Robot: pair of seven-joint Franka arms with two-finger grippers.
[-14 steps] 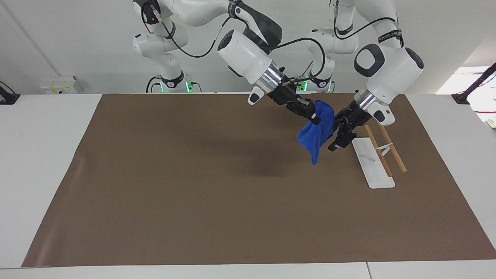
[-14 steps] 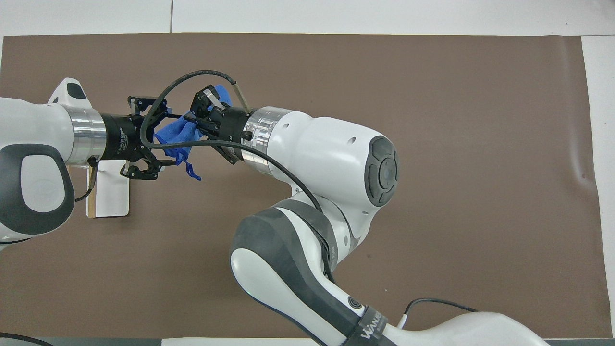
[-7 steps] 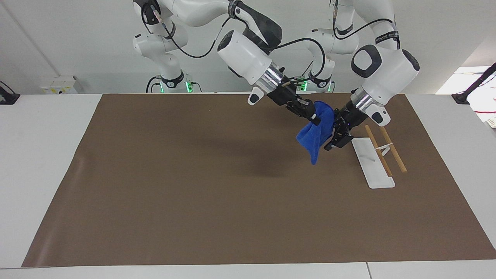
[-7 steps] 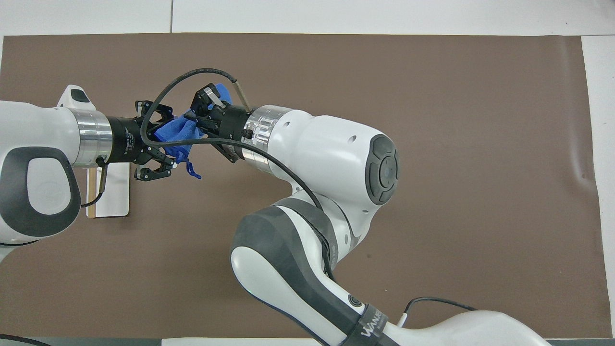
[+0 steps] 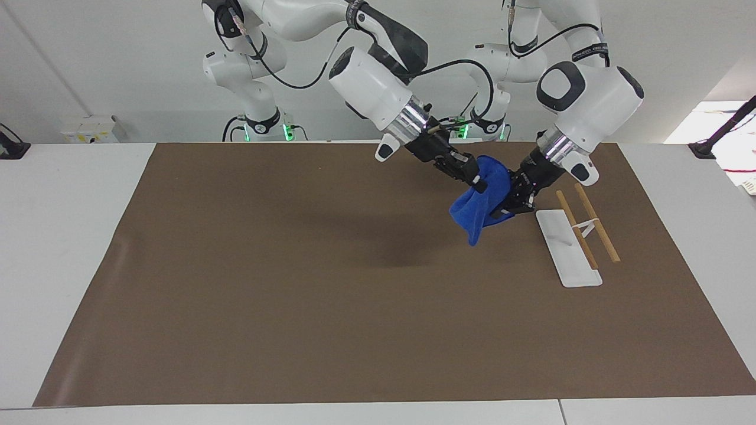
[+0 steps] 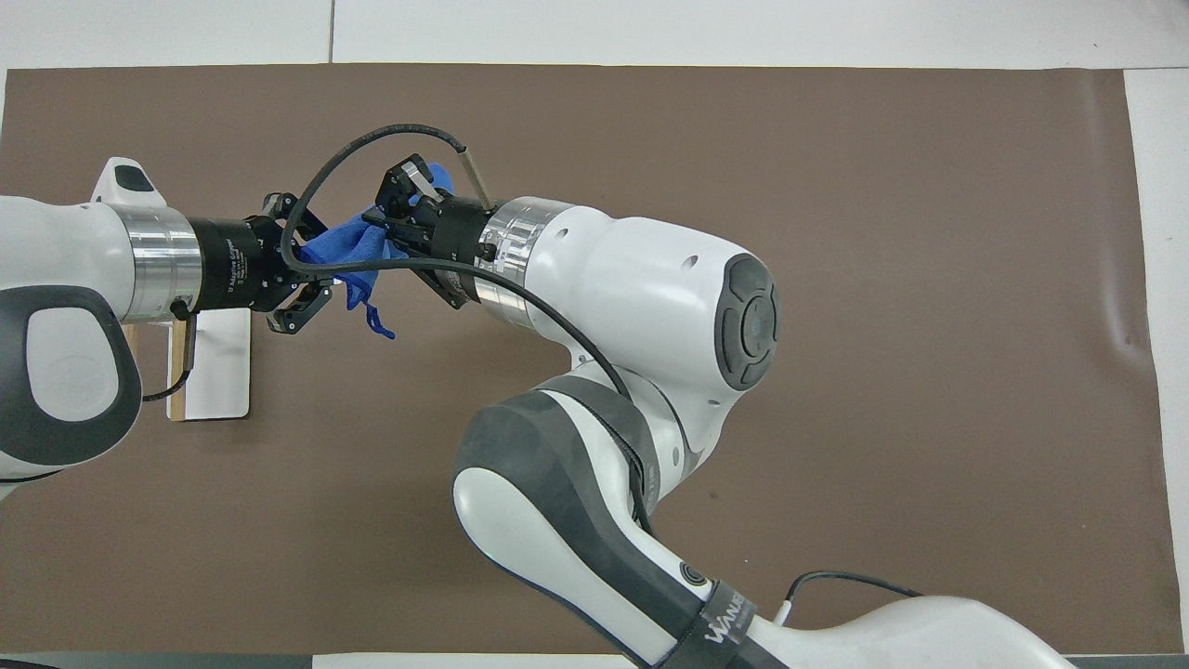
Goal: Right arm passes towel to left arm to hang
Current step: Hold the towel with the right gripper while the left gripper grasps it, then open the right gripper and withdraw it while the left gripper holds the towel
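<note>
The blue towel hangs bunched in the air over the brown mat, toward the left arm's end of the table. My right gripper is shut on its upper edge and holds it up. My left gripper comes in from beside the rack, and its fingers have closed on the side of the towel that faces the rack. In the overhead view the towel sits between my left gripper and my right gripper, its loop corner dangling below.
A small rack with a white base and two wooden bars stands on the mat just beside my left gripper. In the overhead view the rack's base is partly under the left arm.
My left gripper moved up against the towel and its fingers narrowed onto it. The towel's hanging tip shifted slightly toward the right arm's end. My right gripper has kept its hold.
</note>
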